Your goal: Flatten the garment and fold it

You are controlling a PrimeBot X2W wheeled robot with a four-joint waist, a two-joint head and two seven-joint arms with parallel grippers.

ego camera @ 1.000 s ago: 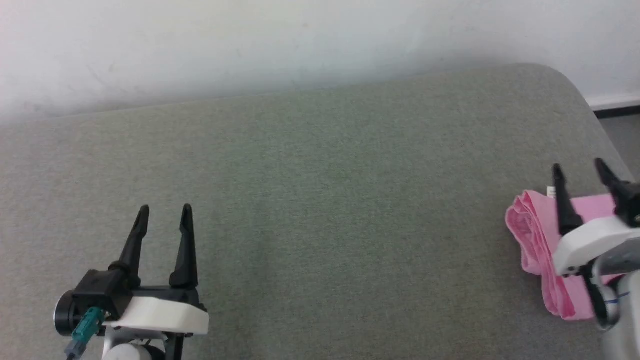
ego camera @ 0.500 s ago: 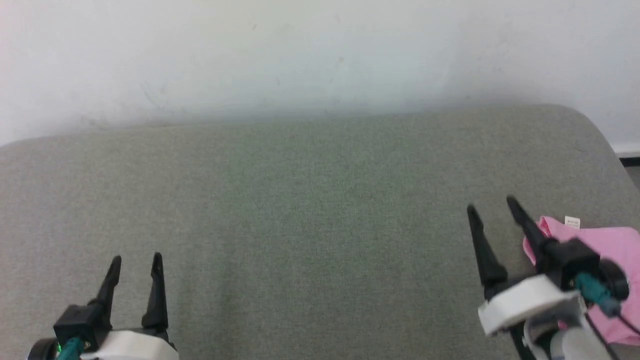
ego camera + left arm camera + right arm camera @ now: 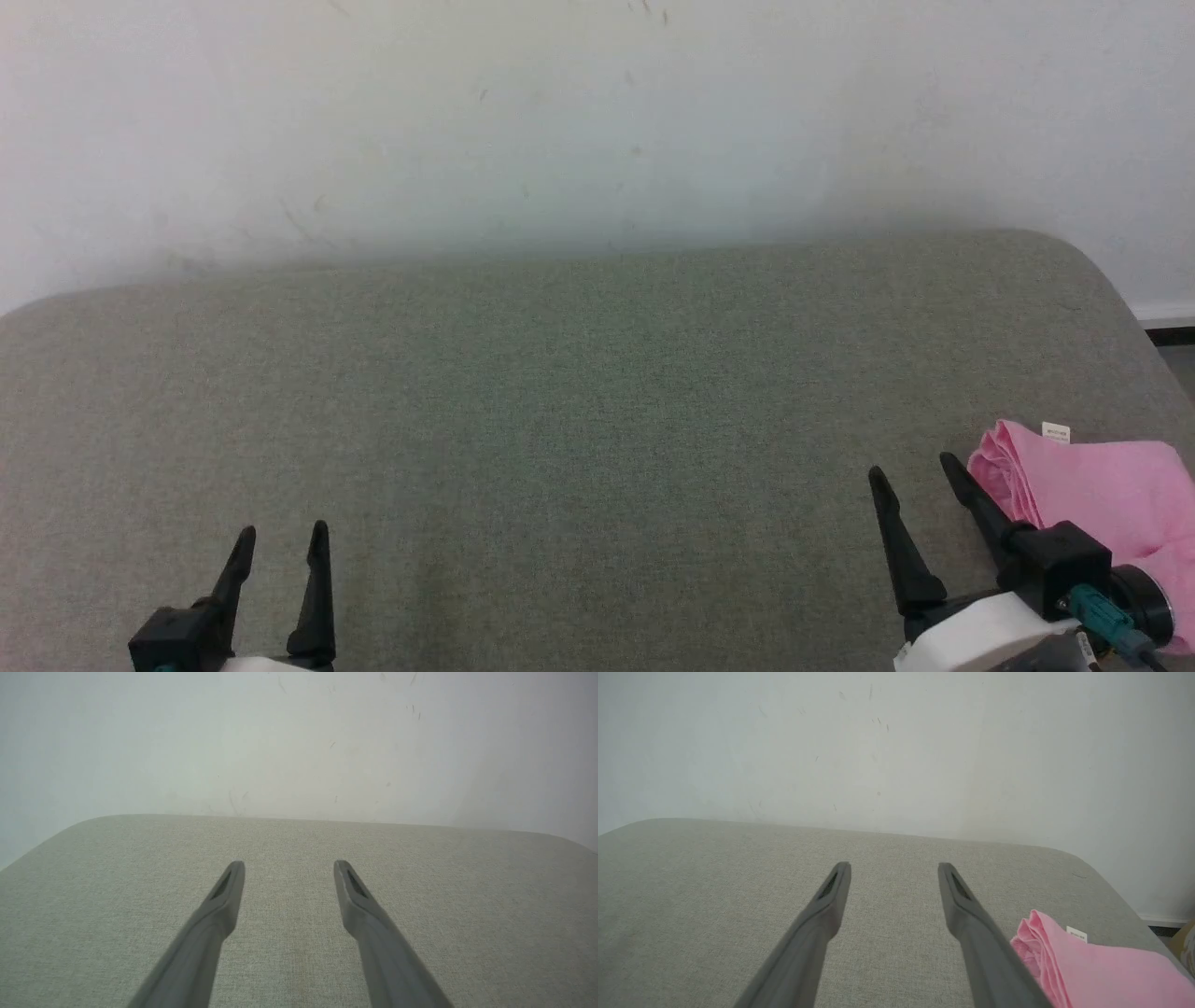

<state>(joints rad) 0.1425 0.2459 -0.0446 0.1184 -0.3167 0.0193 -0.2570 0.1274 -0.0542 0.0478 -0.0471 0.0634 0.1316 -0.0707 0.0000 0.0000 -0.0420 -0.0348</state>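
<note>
I'm seeing the garment (image 3: 1102,490) lying in a folded, bunched heap at the right edge of the grey cushion (image 3: 597,392), its small white tag (image 3: 1056,430) showing on the far side. My right gripper (image 3: 912,465) is hovering just beside its left side, jaws spread wide and gripping nothing. My left gripper (image 3: 282,530) is hanging over the cushion's near left part, well apart from the cloth, likewise spread and empty. A pale wall (image 3: 597,121) is standing behind the far edge.

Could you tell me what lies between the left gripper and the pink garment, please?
Head view: bare grey cushion, then the open right gripper beside the garment.
</note>
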